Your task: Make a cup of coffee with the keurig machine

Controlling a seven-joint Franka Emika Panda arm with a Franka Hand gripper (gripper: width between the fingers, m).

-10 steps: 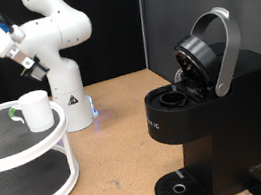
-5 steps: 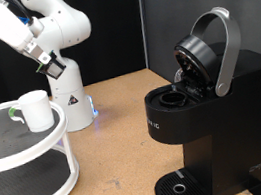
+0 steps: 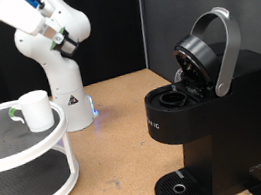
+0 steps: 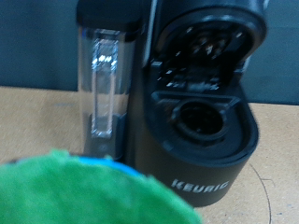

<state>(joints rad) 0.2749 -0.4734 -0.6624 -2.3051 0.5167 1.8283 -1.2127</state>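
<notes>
The keurig machine [image 3: 210, 114] stands at the right of the exterior view on the wooden table [image 3: 118, 140], its lid [image 3: 199, 55] tilted up and back with the silver-grey arched handle [image 3: 225, 45] rising above it. The pod chamber [image 3: 176, 97] below the lid lies open, and the circular drip tray [image 3: 179, 186] at the machine's foot carries nothing. In the wrist view the same machine [image 4: 192, 121] fills the frame from the front: the raised lid, the round open chamber [image 4: 199, 119], the brand name on the front face and a clear water tank [image 4: 103, 89] fixed to its side.

The cup [image 3: 35, 110], a small white mug, sits at the left of the exterior view on the upper tier of a round white two-level rack [image 3: 28, 176], well apart from the machine. A small green thing [image 3: 14, 114] peeps out just beside the cup on the exterior view's left.

The gripper [image 3: 58, 39] hangs high in the upper left of the exterior view, in front of the white arm and above its base [image 3: 68, 98], well above the cup and far from the machine. Its fingers are too small there to tell whether they are apart or closed. In the wrist view a blurred green shape [image 4: 89, 191] with a thin blue edge fills the lower part of the picture close to the camera; whether the fingers clasp it cannot be told.
</notes>
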